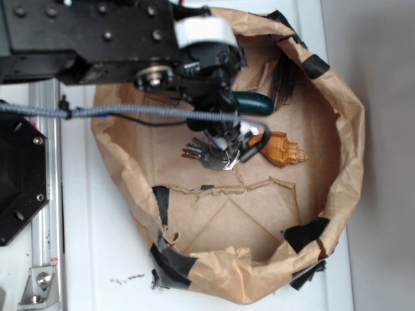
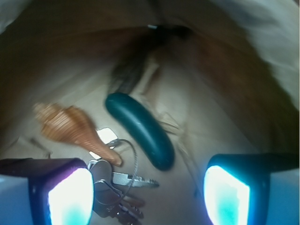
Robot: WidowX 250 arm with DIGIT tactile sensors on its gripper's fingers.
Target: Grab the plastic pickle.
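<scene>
Pickle (image 2: pixel 140 130) lies on the cardboard floor (image 1: pixel 214 220) of a crumpled paper-walled bin (image 1: pixel 347 129), toward the far wall. In the wrist view it sits ahead of the hand (image 2: pixel 149 197), between the lines of the two fingers (image 2: pixel 70 197) and not touching either; one rounded end points toward the right finger, the other toward the feather (image 2: pixel 129 70). In the exterior view only one end of the pickle (image 1: pixel 254 102) shows, the rest hidden under the arm (image 1: pixel 97 39).

Hand: released. Fingers spread wide, nothing between them; both pads glow pale in the wrist view.

Count of things in the bin:
- 1 pickle, dark teal, glossy.
- 1 seashell (image 2: pixel 70 126), orange-brown, ridged, beside the pickle; its narrow tip reaches toward the keys. The two look apart in the wrist view.
- 1 feather, dark, against the far wall just past the pickle's end; blurred.
- 1 bunch of keys (image 2: pixel 117 187) on a wire ring, near the left finger. Number of keys cannot be told.

The bin sits on a white surface (image 1: pixel 97 259). Black tape (image 1: pixel 172 259) patches the paper wall at several spots.
</scene>
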